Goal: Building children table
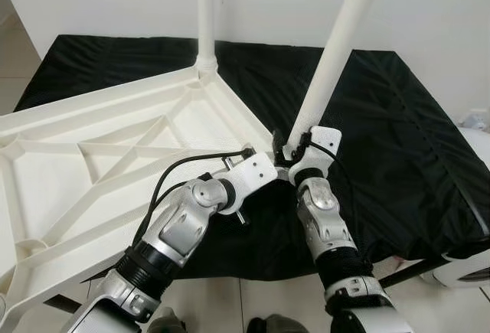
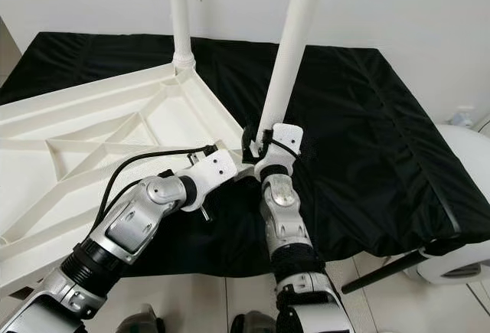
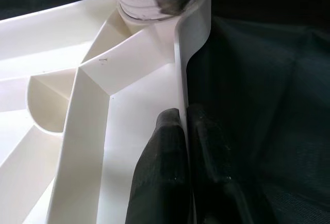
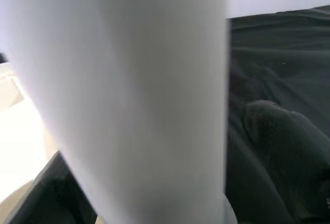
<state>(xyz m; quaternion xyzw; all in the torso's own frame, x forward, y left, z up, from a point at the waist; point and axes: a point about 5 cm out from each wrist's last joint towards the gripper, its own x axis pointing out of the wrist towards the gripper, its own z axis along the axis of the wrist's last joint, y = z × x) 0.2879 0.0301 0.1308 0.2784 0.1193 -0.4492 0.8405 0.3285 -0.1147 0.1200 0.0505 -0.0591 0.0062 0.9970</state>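
Observation:
A white plastic tabletop (image 1: 115, 149) lies upside down on a black cloth, ribs facing up. One white leg (image 1: 207, 11) stands upright in its far corner. A second white leg (image 1: 337, 50) leans up to the right from the near right corner, its ridged end (image 3: 139, 5) resting in the corner socket. My right gripper (image 1: 295, 149) is open around this leg near its base; one finger (image 4: 273, 141) shows beside the tube. My left gripper (image 3: 183, 116) is shut on the tabletop's rim (image 3: 180, 74) just short of that corner, one finger on each side of the thin wall.
The black cloth (image 1: 398, 142) covers a low platform that ends at its front edge close to my arms. A white rounded object (image 1: 467, 272) and a black rod (image 1: 413, 268) sit at the right on the tiled floor. A white wall stands behind.

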